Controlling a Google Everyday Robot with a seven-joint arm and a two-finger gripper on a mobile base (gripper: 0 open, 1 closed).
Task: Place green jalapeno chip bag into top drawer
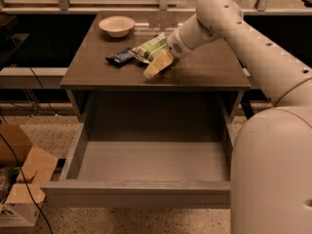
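1. The end effector is seen low over the desk, at the near right edge of the green jalapeno chip bag, with the arm reaching in from the right.
2. Whether the end effector is open, closed or clamped on the bag cannot be told from this view; its tip is seen as one pale shape overlapping the bag's edge.
3. The green jalapeno chip bag is found lying on the desk top, towards the back and near the middle. It is flanked on the left by a dark blue snack packet, which lies just beside it or touching it. A pale bowl is set further back on the left.
4. The top drawer is pulled fully out below the desk's front edge, and nothing is seen inside it.
5. The step in hand is judged to be the grasp of the bag: the placing has not yet been done, since the bag is on the desk and not in the drawer.
6. For the next move, a firm hold on the crinkly foil is called for, with the blue packet left undisturbed. The bag would then need to be lifted clear of the desk top, carried forward past the front edge, lowered into the drawer and released.
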